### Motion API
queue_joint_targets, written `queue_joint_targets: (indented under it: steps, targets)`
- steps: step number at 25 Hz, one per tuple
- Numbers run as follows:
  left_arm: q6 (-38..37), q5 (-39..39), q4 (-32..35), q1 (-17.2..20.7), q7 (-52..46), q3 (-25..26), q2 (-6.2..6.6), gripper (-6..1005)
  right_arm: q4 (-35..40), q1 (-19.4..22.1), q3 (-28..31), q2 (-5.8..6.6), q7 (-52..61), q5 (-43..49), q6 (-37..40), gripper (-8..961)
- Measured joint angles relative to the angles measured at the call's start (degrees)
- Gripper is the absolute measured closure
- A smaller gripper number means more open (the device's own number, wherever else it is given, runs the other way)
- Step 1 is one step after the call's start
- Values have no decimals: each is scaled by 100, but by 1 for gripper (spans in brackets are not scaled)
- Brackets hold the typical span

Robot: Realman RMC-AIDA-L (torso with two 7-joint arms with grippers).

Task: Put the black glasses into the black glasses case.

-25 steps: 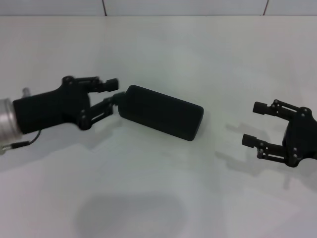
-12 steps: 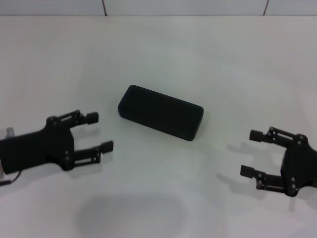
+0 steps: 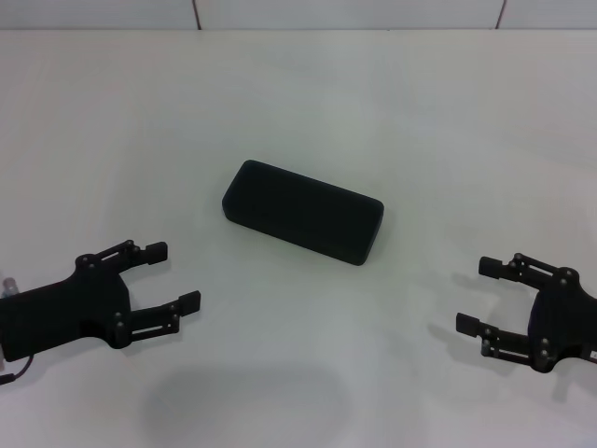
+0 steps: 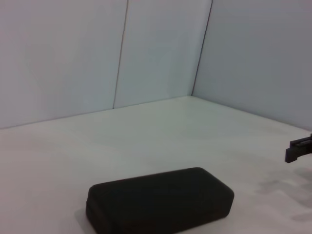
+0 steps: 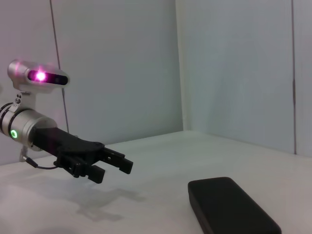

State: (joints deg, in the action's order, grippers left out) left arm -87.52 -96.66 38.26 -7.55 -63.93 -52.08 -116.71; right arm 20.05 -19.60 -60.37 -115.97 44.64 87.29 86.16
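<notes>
Diagonally, the closed black glasses case [image 3: 302,211] runs far-left to near-right.

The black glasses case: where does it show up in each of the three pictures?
Head view: the black glasses case lies shut mid-table, between the two grippers.
Left wrist view: low in the picture, near the camera.
Right wrist view: lower corner, cut off by the edge.
Shared landmark: the left gripper, also in the right wrist view.

Even, soft overhead light; faint shadows; wrist views perhaps slightly blurred.
</notes>
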Motion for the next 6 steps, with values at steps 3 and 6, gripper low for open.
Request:
queue_joint_targets:
  steps: [3, 6]
  targets:
    - [-74, 18, 2, -6, 1, 3, -7, 133, -3, -18, 2, -2, -1, -34, -5, 185]
    - [-86, -1, 4, -9, 3, 6, -9, 132, -5, -45, -12, -4, -2, -36, -8, 185]
